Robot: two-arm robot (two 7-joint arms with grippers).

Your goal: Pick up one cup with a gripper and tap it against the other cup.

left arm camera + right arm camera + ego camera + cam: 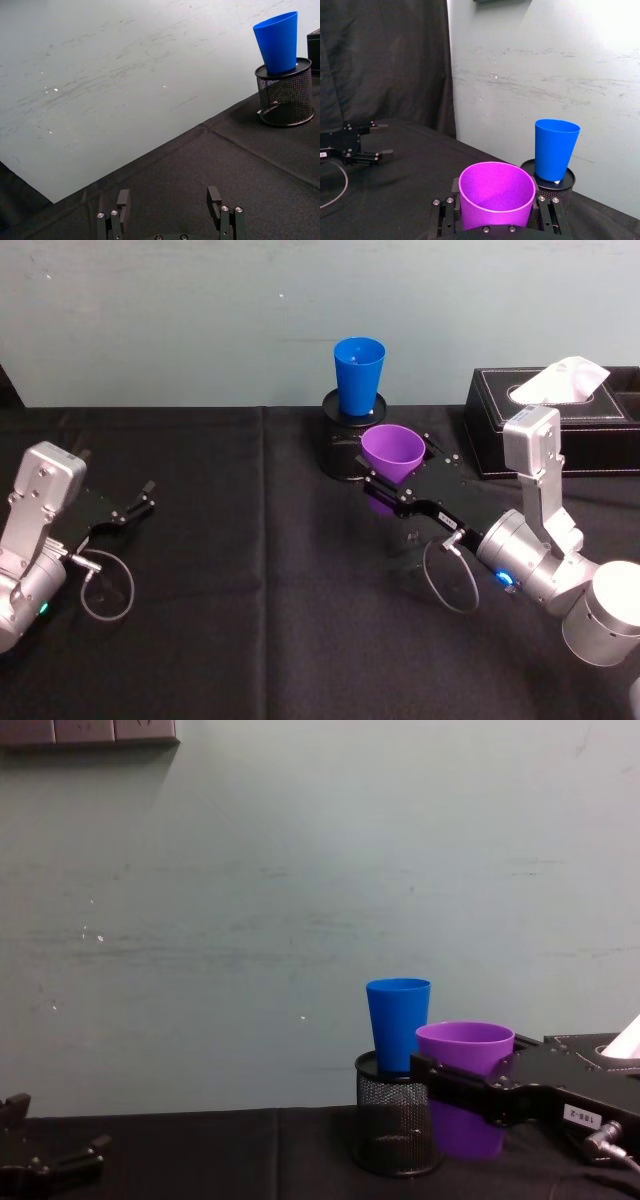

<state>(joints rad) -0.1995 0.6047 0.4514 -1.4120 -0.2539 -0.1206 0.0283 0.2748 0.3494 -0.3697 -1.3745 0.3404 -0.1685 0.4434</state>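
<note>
**Pick done, tap pending**

Right gripper (398, 475) clamped on purple cup (392, 452), one jaw on either side of its body just under the rim. Cup upright, mouth up, just in front of the black mesh pen holder (345, 445) and slightly to its right. Looks lifted clear of the black tablecloth (250, 570) in the chest view; bottom edge hard to read, so a call, not a fact.

Blue cup (359, 375) upright on top of the pen holder, untouched. Purple rim sits lower than the blue rim, roughly level with the holder's top. Gap visible between the two cups in the right wrist view, so no contact yet.

Left gripper (140, 498) parked low over the cloth, well left of the holder, jaws spread, nothing between them.

Left to do: raise the purple cup enough to clear the holder's top, move it toward the blue wall, tap lightly. Risk: blue cup perched high on a small base, so a hard knock likely tips it off.
</note>
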